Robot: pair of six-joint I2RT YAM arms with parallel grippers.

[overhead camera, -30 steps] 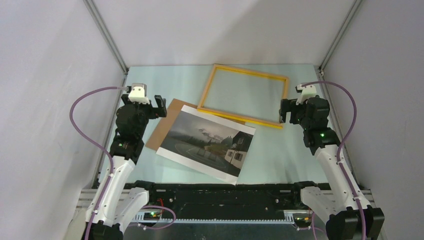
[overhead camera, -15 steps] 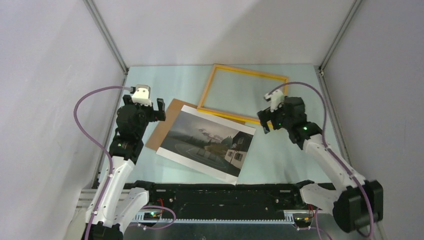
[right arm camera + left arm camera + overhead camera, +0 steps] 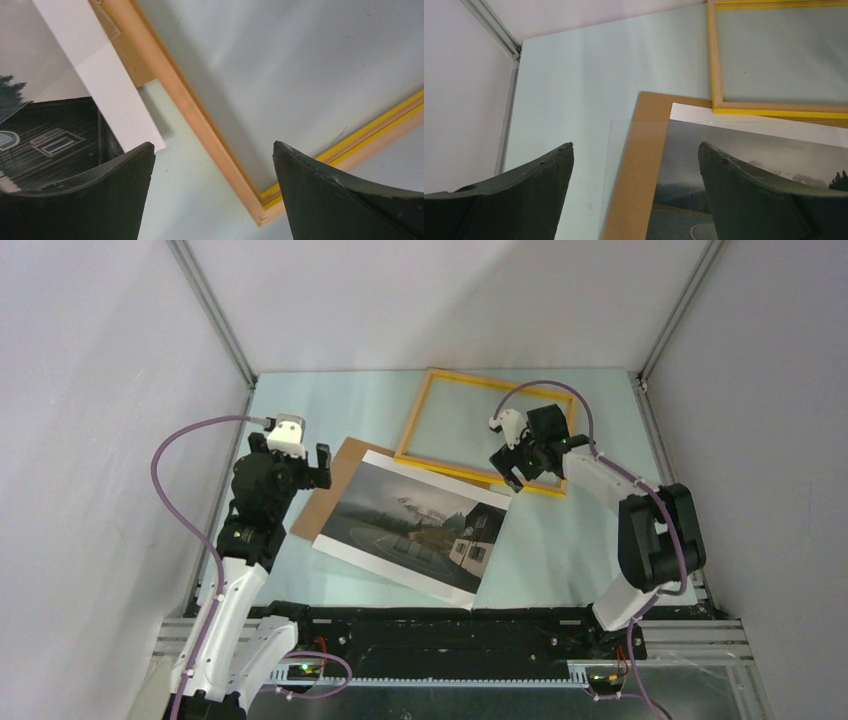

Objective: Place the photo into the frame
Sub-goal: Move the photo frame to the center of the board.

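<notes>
Three walls [image 3: 440, 300]; frame [image 3: 465, 425] on mint tabletop [image 3: 330, 410]

Room at the sides of the surface [image 3: 320, 405], middle taken.
The frame [image 3: 413, 415] fills the far centre; the photo [image 3: 400, 520] on its backing board [image 3: 330, 490] covers the middle, meeting the frame's near rail. Bare surface lies at the far-left corner and along the right edge.

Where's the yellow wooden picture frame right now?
Top view: the yellow wooden picture frame lies flat, far centre-right, just beyond the grey landscape print, under the right gripper.
</notes>
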